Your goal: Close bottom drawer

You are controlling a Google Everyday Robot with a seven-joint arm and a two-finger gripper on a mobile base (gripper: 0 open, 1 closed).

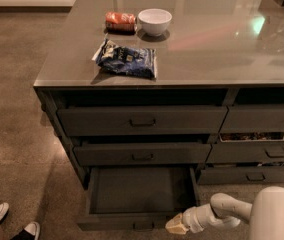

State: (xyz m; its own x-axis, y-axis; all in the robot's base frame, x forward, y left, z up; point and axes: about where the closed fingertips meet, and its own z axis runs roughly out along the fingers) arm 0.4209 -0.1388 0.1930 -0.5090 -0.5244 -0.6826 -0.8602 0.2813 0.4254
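The bottom drawer [139, 191] stands pulled far out beneath the worktop's [222, 49] front edge, toward the front-left corner, its dark interior bare. The gripper [176, 226] sits low at the right end of the drawer's front panel, just beside it; whether it is wide or narrow I cannot tell. Near the front-left corner of the worktop lies a blue bag [127, 59]. Farther back along the left edge are a white bowl [155, 21] and an orange can [120, 21], side by side.
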